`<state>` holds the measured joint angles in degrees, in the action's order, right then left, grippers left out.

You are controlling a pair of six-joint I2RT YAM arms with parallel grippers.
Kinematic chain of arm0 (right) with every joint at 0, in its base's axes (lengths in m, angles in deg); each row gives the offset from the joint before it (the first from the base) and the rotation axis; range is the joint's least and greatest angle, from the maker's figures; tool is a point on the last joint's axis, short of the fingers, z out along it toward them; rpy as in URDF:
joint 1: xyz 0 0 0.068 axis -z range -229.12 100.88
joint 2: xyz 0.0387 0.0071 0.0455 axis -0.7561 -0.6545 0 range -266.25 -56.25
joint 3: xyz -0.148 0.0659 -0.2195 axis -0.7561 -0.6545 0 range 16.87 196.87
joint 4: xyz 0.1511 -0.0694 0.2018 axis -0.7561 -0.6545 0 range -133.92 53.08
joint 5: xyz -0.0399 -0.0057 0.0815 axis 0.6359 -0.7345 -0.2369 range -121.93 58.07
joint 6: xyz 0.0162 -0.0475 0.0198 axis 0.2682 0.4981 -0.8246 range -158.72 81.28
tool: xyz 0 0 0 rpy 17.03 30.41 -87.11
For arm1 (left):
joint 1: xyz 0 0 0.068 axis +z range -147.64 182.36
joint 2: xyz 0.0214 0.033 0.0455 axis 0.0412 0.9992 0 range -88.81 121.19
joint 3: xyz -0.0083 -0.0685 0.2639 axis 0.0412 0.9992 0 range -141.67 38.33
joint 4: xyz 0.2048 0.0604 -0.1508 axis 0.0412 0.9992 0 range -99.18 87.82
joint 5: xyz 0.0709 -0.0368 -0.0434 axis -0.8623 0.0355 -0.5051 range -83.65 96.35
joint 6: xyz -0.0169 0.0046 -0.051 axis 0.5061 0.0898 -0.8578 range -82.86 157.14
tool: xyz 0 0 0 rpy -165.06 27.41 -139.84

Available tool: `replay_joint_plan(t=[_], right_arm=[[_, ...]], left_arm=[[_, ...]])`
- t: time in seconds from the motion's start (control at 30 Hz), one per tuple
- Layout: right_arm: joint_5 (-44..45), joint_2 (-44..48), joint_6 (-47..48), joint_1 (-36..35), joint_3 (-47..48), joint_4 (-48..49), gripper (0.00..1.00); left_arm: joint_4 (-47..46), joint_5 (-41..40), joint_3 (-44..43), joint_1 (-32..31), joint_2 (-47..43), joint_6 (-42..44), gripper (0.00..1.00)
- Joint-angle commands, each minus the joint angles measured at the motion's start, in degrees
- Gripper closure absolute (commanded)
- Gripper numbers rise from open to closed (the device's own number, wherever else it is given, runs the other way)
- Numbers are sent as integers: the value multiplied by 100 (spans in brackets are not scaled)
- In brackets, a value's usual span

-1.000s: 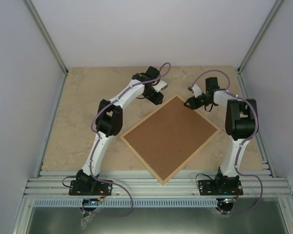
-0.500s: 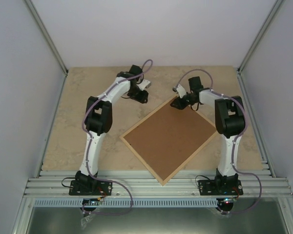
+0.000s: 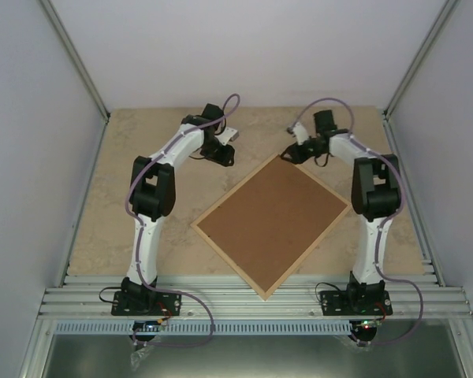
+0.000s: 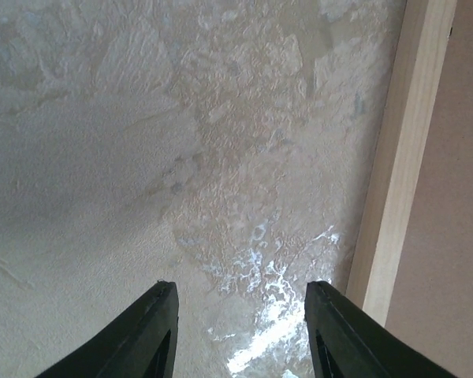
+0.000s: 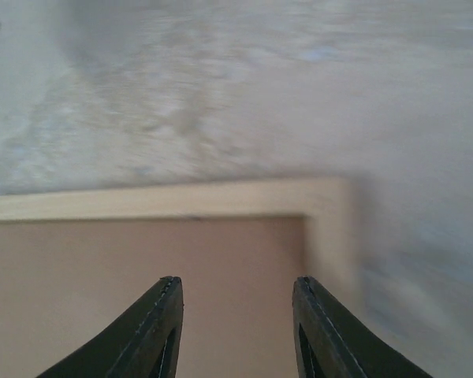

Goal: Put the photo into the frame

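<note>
Frame position: the frame [image 3: 231, 261] lies flat on the counter [image 3: 110, 220], turned so that one corner points at the arm bases and the opposite corner points at the far wall.
Frame face: back side up; a brown fibreboard backing panel [image 3: 272, 224] fills the space inside the light wooden slats.
Left end effector [image 4: 240, 287]: over bare counter just beyond the frame's far-left slat, apart from the wood. Fingers spread, with nothing between them but the mottled counter surface.
Left wrist view: the pale slat runs down the right side, with the brown panel beyond it. Glare shows on the counter near the right finger.
Right end effector [image 5: 236, 279]: above the frame's far corner. Fingers spread and gripping nothing; between them I see the brown panel, with the corner slats just ahead of the tips.
Right wrist view: blurred, so I cannot tell whether the fingertips touch the panel.
Arms: the left arm [image 3: 154, 193] reaches out along the frame's left side and the right arm [image 3: 374, 193] along its right side. The two end effectors point toward each other near the far corner, well apart.
</note>
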<state>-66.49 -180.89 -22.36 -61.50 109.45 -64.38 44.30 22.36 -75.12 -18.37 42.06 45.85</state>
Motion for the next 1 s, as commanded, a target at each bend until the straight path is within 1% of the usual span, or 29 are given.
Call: replay_joint_plan(t=[0.0, 0.23, 0.37, 0.47, 0.63, 0.7, 0.77, 0.87, 0.97], right_arm=[[247, 388, 139, 622, -202, -262, 58], [434, 26, 224, 728, -4, -463, 52], [356, -328, 246, 684, 204, -695, 52], [267, -489, 307, 566, 248, -792, 56], [139, -635, 297, 273, 255, -685, 72], [111, -721, 268, 91, 351, -605, 76], [78, -803, 227, -77, 487, -522, 78], [40, -1027, 149, -376, 855, -437, 79], [-125, -1206, 69, -654, 1360, -464, 75]], left_arm=[[-150, 174, 4, -9, -148, -7, 53], [-101, 118, -234, -10, -19, 80, 53], [-83, 67, -250, -5, -41, 116, 53], [-90, 58, -166, 5, -103, 99, 53], [-137, 70, 32, 42, -233, 91, 53], [-128, 71, 67, 51, -243, 82, 53], [-117, 73, 85, 68, -254, 66, 54], [-96, -4, 78, 79, -230, 25, 54], [-57, -36, 69, 87, -207, -41, 55]])
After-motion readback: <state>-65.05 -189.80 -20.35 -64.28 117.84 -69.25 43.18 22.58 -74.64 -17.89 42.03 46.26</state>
